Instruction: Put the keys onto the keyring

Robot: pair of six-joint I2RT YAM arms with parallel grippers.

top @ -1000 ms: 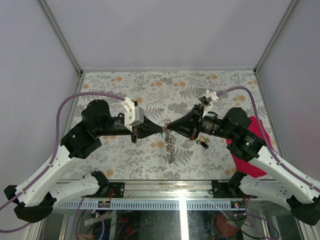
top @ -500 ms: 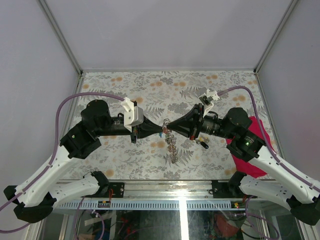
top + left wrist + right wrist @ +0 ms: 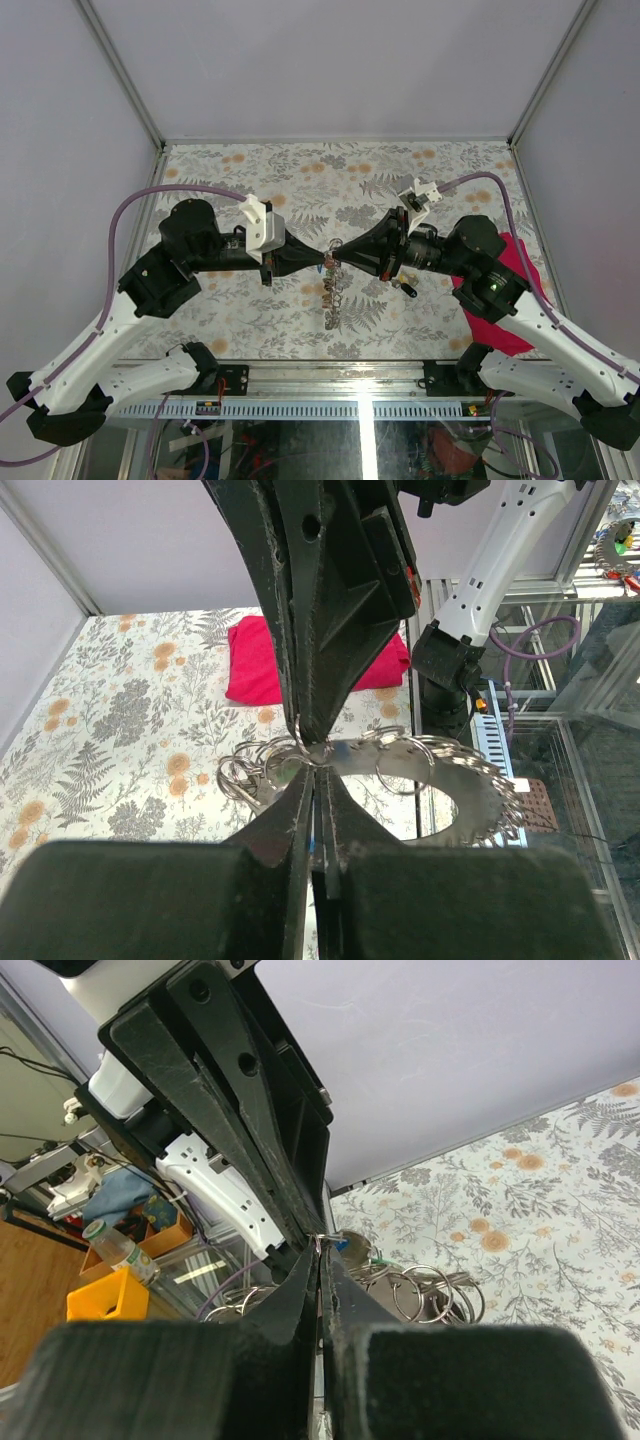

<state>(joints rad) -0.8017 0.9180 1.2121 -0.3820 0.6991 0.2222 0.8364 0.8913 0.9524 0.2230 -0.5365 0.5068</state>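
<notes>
Left fingers [image 3: 303,261], fully closed, are at a metal ring of the keyring [image 3: 340,1244]. Right fingers [image 3: 357,248], fully closed, are by the keyring [image 3: 330,268] at frame centre, chain [image 3: 333,300] hanging.

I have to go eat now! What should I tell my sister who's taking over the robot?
Left pincer: shut. Right pincer: shut, tip to tip with it, above the table.
Keyring: lifted at the tips, chain dangling; which pincer grips it is unclear.
Keys: blue-headed key by the tips; what looks like a loose key lies beside the right arm.
Done: ring raised. Left: thread keys; how many are on, I cannot tell.
</notes>
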